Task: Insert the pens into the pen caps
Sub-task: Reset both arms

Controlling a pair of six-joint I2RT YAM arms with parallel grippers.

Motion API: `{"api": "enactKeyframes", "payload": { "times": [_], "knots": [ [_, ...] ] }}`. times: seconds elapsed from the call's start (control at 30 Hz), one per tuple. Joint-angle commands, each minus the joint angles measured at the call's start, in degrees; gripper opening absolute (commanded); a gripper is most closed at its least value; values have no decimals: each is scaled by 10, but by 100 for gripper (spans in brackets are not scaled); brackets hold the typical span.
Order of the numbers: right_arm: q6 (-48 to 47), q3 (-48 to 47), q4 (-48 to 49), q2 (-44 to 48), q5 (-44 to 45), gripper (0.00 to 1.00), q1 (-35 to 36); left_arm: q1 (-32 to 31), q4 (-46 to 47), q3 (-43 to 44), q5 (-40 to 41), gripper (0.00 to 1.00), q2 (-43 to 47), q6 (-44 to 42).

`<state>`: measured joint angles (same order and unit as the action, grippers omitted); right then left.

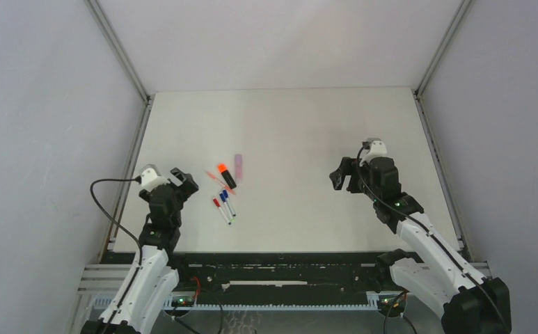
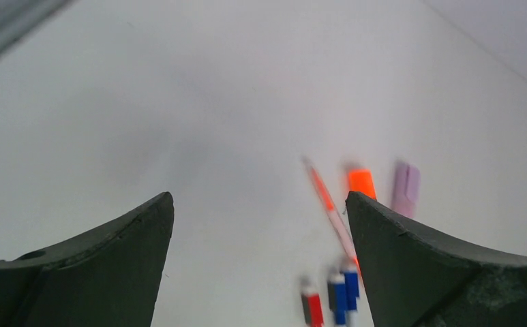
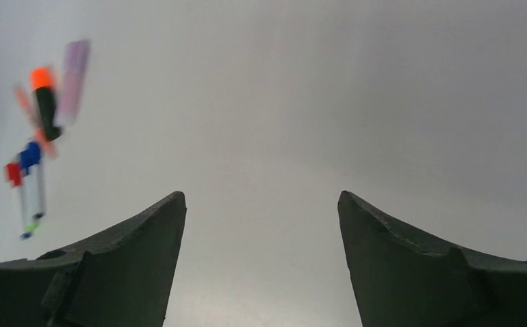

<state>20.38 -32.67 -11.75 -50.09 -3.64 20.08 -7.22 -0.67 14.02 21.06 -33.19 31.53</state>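
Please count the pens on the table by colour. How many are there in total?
Orange-capped black highlighter: 1
Lilac highlighter: 1
Thin orange pen: 1
Red-capped pen: 1
Blue-capped pens: 2, though blurred
Total: 6

Left wrist: highlighter [image 2: 361, 182] body hidden behind jaws; red pen [image 2: 311, 308], blue pens [image 2: 342, 293] below it cropped by bottom edge, blurred
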Motion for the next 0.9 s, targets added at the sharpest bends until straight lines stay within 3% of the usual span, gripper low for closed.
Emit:
{"api": "enactKeyframes", "payload": {
  "times": [0.0,0.2,0.37,0.53,0.87],
  "knots": [
    [-17,39,82,22,88,82,-47,57,122,-15,62,98,11,-81],
    [-24,131,203,35,190,92,-86,70,231,-61,52,96,-4,-167],
    [-50,169,322,-7,201,97,-120,70,387,-106,35,97,-60,-207],
    [-48,159,346,-67,195,99,-142,71,565,-146,6,98,-134,-250],
    [-47,141,383,-130,173,99,-164,71,645,-129,-2,98,-241,-297]
  ]
}}
